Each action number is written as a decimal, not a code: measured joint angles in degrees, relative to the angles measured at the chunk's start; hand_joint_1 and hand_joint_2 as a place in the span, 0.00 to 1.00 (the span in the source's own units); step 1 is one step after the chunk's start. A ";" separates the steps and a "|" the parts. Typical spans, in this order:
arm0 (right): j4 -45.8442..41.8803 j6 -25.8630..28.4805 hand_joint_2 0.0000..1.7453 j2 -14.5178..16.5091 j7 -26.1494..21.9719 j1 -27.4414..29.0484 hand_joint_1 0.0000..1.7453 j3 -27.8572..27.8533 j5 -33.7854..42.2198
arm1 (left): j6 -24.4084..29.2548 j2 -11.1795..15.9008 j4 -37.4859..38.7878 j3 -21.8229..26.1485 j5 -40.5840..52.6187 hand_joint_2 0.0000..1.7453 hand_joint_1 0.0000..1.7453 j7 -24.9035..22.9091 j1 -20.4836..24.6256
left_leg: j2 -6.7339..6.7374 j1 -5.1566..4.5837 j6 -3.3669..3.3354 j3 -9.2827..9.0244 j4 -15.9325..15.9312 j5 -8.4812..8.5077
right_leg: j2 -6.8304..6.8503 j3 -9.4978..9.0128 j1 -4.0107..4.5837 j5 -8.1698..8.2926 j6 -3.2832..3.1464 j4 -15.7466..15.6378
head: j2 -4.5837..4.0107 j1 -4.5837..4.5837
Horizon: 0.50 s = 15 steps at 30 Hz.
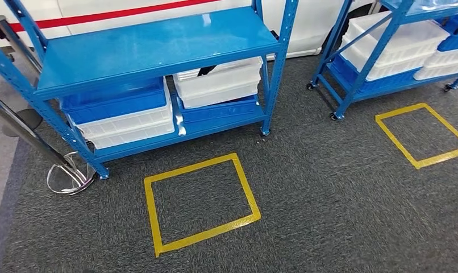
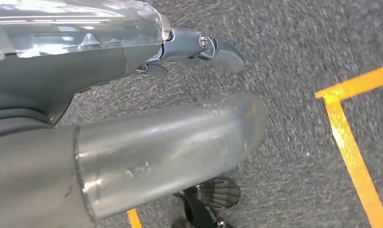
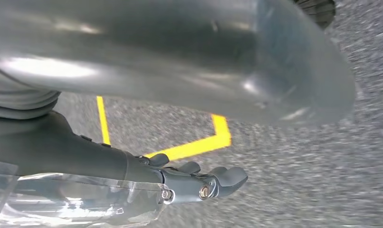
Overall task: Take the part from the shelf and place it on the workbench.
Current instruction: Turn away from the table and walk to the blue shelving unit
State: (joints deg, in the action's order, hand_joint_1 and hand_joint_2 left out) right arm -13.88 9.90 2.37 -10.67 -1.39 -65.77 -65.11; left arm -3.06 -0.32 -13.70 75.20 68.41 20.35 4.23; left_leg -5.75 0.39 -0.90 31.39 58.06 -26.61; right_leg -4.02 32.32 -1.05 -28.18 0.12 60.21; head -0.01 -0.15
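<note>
You have both hands hanging over the grey carpet, the left hand and right hand each holding nothing with fingers loosely extended, while the blue shelf stands ahead with white and blue bins below; I cannot tell which is the part.

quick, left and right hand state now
Left hand: open, holding nothing.
Right hand: open, holding nothing.
</note>
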 joint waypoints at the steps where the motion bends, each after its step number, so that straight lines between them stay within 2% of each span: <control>1: 0.00 -0.01 0.00 0.01 0.02 0.00 0.00 0.00 -0.03 | 0.00 -0.01 0.00 -0.01 0.01 0.00 0.00 0.01 0.02 | -0.64 0.02 0.33 0.24 0.09 -0.03 | -0.72 -0.40 0.03 0.15 -0.09 -1.09 | 0.00 0.01; 2: 0.00 -0.02 0.00 0.01 0.05 -0.01 0.00 0.00 -0.05 | 0.00 -0.02 0.00 -0.01 0.02 0.00 0.00 0.01 0.01 | -1.31 0.04 0.72 0.48 0.10 0.01 | -0.55 -0.50 0.11 0.02 -0.20 -1.28 | 0.00 0.01; 3: 0.00 -0.04 0.00 0.04 0.08 -0.04 0.00 0.00 -0.07 | 0.01 -0.01 0.00 -0.02 0.03 0.00 0.00 0.02 -0.08 | -2.01 0.13 1.11 0.61 -0.02 0.09 | 0.27 -0.59 0.07 0.10 -0.41 -1.42 | 0.01 0.01; 4: -0.01 -0.05 0.00 0.08 0.14 -0.09 0.00 0.00 -0.12 | 0.01 -0.02 0.00 -0.02 0.04 0.00 0.00 0.03 -0.19 | -1.77 0.17 1.44 0.73 0.17 -0.06 | 0.96 -0.77 0.03 0.21 -0.72 -1.69 | 0.01 0.01; 6: -0.04 -0.08 0.00 0.17 0.21 -0.12 0.00 0.00 -0.27 | 0.05 -0.03 0.00 -0.02 0.05 0.00 0.00 0.07 -0.24 | 1.06 0.08 2.00 2.09 3.29 -2.11 | 2.51 -1.09 -0.16 0.37 -1.45 -2.25 | 0.01 -0.36; 7: -0.05 -0.08 0.00 0.19 0.25 -0.05 0.00 0.00 -0.34 | 0.07 -0.05 0.00 -0.02 0.05 0.00 0.00 0.09 -0.14 | 3.02 0.11 2.22 3.57 6.54 -3.95 | 3.32 -1.21 -0.08 0.33 -1.72 -2.34 | 0.01 -0.55; 8: -0.07 -0.08 0.00 0.19 0.26 0.04 0.00 0.00 -0.42 | 0.08 -0.05 0.00 -0.02 0.06 0.00 0.00 0.11 0.00 | 4.30 0.17 2.47 5.41 10.39 -5.89 | 4.15 -1.26 0.01 0.22 -1.95 -2.35 | 0.01 -0.73; 9: -0.07 -0.08 0.00 0.19 0.27 0.10 0.00 0.00 -0.50 | 0.08 -0.08 0.00 -0.03 0.08 0.00 0.00 0.13 0.07 | 4.89 0.29 2.70 7.04 13.77 -7.18 | 5.03 -1.31 0.09 0.12 -2.05 -2.32 | 0.01 -0.76; 10: -0.07 -0.08 0.00 0.19 0.28 0.12 0.00 0.00 -0.59 | 0.07 -0.10 0.00 -0.04 0.09 0.00 0.00 0.14 0.05 | 5.18 0.41 2.87 7.95 15.65 -7.50 | 5.86 -1.37 0.15 0.00 -2.09 -2.28 | 0.01 -0.76; 11: -0.07 -0.09 0.00 0.19 0.28 0.10 0.00 0.00 -0.66 | 0.07 -0.13 0.00 -0.05 0.10 0.00 0.00 0.16 -0.03 | 5.42 0.51 2.99 7.73 15.27 -6.64 | 6.64 -1.48 0.18 -0.14 -2.06 -2.22 | 0.01 -0.76; 12: -0.07 -0.10 0.00 0.20 0.28 0.07 0.00 0.00 -0.72 | 0.07 -0.13 0.00 -0.06 0.10 0.00 0.00 0.17 -0.10 | 5.84 0.57 3.03 6.42 12.73 -4.85 | 7.38 -1.64 0.19 -0.32 -1.95 -2.14 | 0.01 -0.77; 14: -0.07 -0.13 0.00 0.21 0.28 0.04 0.00 0.00 -0.76 | 0.09 -0.08 0.00 -0.07 0.09 0.00 0.00 0.22 -0.06 | 8.03 0.39 2.67 2.39 4.92 -1.31 | 8.69 -2.09 0.35 -0.80 -1.51 -1.92 | 0.01 -0.78; 15: -0.07 -0.13 0.00 0.21 0.28 0.02 0.00 0.00 -0.78 | 0.09 -0.07 0.00 -0.08 0.09 0.00 0.00 0.25 0.02 | 8.91 0.21 2.28 1.02 2.22 -0.43 | 9.24 -2.28 0.48 -1.02 -1.21 -1.84 | 0.01 -0.70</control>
State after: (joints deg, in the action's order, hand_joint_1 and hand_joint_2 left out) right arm -13.94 9.77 2.58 -10.38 -1.38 -65.77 -65.89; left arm -2.97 -0.39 -13.70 75.13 68.50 20.60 4.25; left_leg 3.16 0.60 1.38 32.41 60.28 -27.04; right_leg 5.21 30.04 -0.56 -29.19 -1.09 58.37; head 0.00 -0.85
